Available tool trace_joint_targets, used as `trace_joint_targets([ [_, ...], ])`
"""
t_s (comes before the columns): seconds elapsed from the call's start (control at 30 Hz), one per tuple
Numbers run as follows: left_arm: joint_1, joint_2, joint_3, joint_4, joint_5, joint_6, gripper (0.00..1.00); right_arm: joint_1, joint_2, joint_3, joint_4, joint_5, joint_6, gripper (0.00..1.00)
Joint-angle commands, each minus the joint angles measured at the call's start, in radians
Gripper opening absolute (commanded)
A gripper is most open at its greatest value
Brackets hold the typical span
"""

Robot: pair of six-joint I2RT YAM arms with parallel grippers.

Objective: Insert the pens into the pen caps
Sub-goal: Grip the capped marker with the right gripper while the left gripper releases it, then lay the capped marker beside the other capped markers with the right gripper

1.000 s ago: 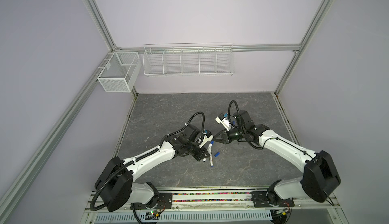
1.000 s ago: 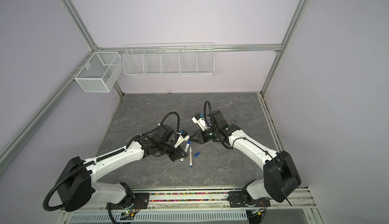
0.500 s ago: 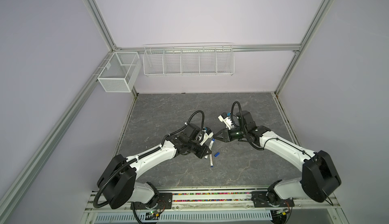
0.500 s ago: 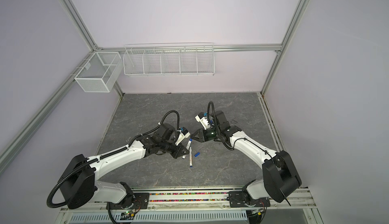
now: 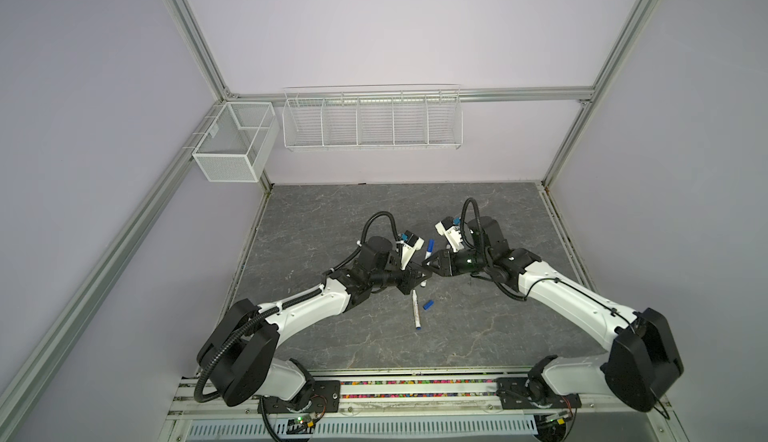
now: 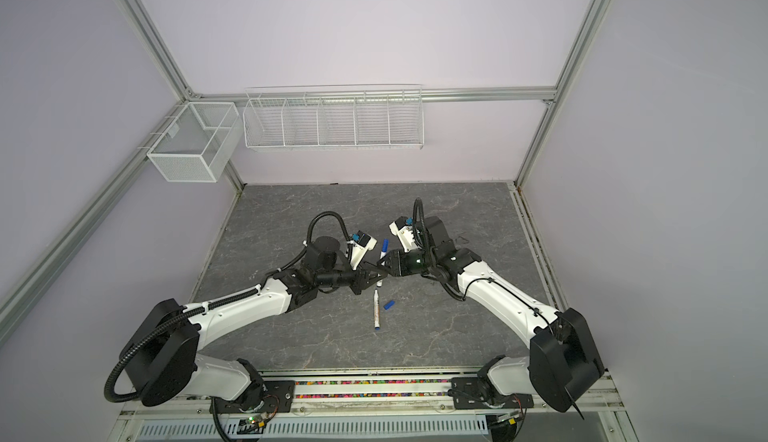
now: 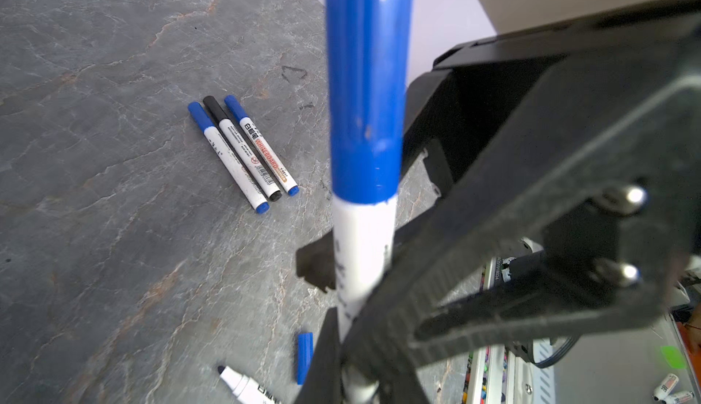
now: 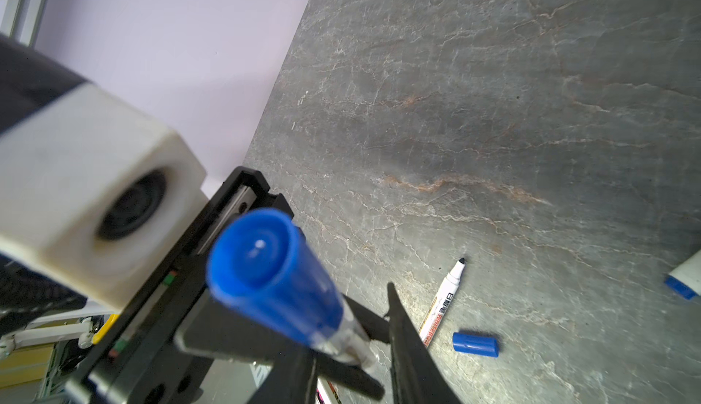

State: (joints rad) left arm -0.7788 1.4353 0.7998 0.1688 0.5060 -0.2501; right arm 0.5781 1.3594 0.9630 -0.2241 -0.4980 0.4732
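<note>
My left gripper (image 5: 415,283) (image 6: 368,280) (image 7: 351,330) is shut on the white barrel of a pen (image 7: 362,250), holding it upright with a blue pen cap (image 5: 429,246) (image 6: 384,246) (image 7: 366,98) (image 8: 273,277) seated on its tip. My right gripper (image 5: 431,267) (image 6: 384,267) (image 8: 352,330) is open, its jaws standing apart on either side of that pen just below the cap. An uncapped pen (image 5: 416,309) (image 6: 376,309) (image 8: 442,303) lies on the table beside a loose blue cap (image 5: 428,304) (image 6: 389,305) (image 7: 304,356) (image 8: 475,344).
Three capped pens (image 7: 242,151), two blue and one black, lie side by side on the grey stone table (image 5: 332,220). One white wire basket hangs on the back frame and another on the left side frame. The two arms meet at mid-table.
My right gripper's jaws have opened off the blue cap, which stays on the pen. The left gripper still holds the pen but has moved it toward the back of the table.
</note>
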Motion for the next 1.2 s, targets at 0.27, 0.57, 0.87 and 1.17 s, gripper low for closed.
trace_joint_targets([
  [0.27,-0.003,0.004,0.012,0.141,0.035,-0.007,0.23,-0.007,0.008,-0.029,0.046,0.092,0.108,0.14],
  [0.57,-0.041,-0.064,0.008,-0.168,-0.156,0.093,0.55,-0.200,0.036,-0.019,-0.180,0.171,0.086,0.13],
  [0.87,-0.122,-0.002,0.047,-0.469,-0.429,0.114,0.61,-0.367,0.252,0.025,-0.213,0.183,0.038,0.14],
  [1.17,-0.133,0.034,0.063,-0.542,-0.430,0.120,0.66,-0.416,0.496,0.173,-0.203,0.215,0.002,0.16],
])
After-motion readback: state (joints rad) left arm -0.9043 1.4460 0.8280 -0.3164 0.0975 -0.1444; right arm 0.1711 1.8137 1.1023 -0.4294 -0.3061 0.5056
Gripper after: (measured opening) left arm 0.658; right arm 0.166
